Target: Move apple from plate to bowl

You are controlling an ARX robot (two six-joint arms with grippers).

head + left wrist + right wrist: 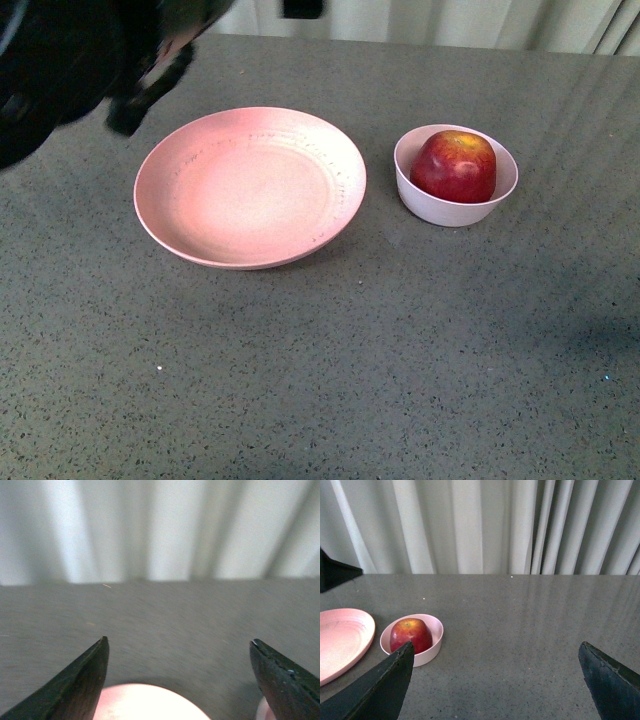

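Note:
The dark-red apple [455,165] sits inside the small pale bowl [452,208] at the right of the table. The wide pink plate [250,186] lies empty to the bowl's left. My left arm is a dark blur at the top left of the front view, beyond the plate. My left gripper [179,642] is open and empty, above the plate's far rim [150,705]. My right gripper [496,648] is open and empty over bare table; its view shows the apple [410,634] in the bowl [431,642] and the plate's edge [342,635].
A grey speckled tabletop [350,360] spreads around the dishes. Pale pleated curtains [470,525] hang behind the table's far edge. A dark object [300,8] sits at the top edge of the front view.

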